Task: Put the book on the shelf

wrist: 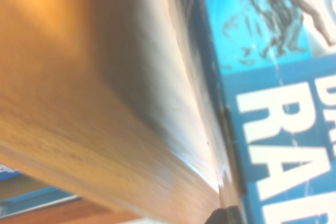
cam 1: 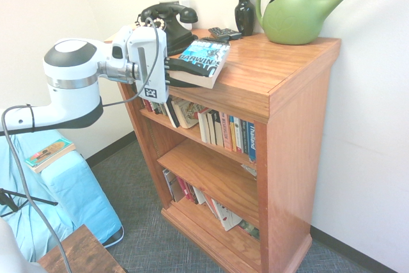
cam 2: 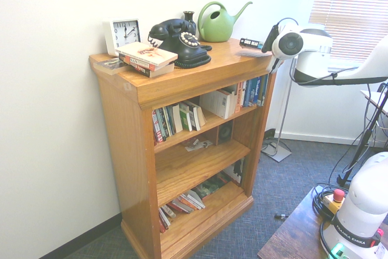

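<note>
in the foreground of the first exterior view, a corner of a dark brown wooden table [cam 1: 83, 254] is seen. beyond it, a seat draped in light blue cloth [cam 1: 80, 187] is shown, and a thin teal-and-orange book [cam 1: 50, 153] is laid on it. higher up, the thick paperback with the dark-blue and cyan cover [cam 1: 206, 52] is held by the black two-finger gripper [cam 1: 198, 77], its fingers closed on it, one over the cover and one beneath. the book is tilted, its cover up, beside the front edge of the orange-brown wooden bookcase [cam 1: 297, 126]; whether the wood is touched cannot be told. it is not on the uppermost inner shelf [cam 1: 190, 134], where a row of upright paperbacks [cam 1: 219, 129] is borne. leaning books [cam 1: 223, 214] are kept on the bottom board. on the bookcase's top, a white square clock [cam 2: 123, 33], small pale stacked books [cam 2: 145, 57], a black rotary telephone [cam 1: 167, 22], a dark remote control [cam 1: 225, 33], a glossy black vase [cam 1: 245, 14] and a green long-spouted watering can [cam 1: 293, 16] are set. behind everything, a pale wall [cam 1: 377, 113] is seen.
</note>
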Action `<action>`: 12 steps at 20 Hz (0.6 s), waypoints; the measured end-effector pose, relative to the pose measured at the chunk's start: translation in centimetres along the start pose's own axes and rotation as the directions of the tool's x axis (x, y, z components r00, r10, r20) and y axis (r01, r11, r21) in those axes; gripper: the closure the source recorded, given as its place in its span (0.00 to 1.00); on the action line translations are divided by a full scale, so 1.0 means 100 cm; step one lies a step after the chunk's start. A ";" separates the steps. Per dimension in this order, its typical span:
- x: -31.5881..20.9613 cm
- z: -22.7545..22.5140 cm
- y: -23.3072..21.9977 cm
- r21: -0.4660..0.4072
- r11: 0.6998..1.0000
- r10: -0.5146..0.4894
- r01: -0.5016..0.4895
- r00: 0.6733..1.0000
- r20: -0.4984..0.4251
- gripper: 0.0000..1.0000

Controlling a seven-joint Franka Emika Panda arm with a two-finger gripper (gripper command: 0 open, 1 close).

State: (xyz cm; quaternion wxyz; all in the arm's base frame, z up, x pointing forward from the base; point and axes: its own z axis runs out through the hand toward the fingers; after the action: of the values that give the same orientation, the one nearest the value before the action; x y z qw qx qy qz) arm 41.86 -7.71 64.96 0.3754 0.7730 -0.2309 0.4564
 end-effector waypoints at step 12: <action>-0.108 -0.119 0.031 0.198 0.925 0.211 -0.324 0.873 0.440 1.00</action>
State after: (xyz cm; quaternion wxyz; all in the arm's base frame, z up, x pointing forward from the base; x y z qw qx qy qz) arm 28.22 -0.05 60.15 0.1443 0.8546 -0.3470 0.3584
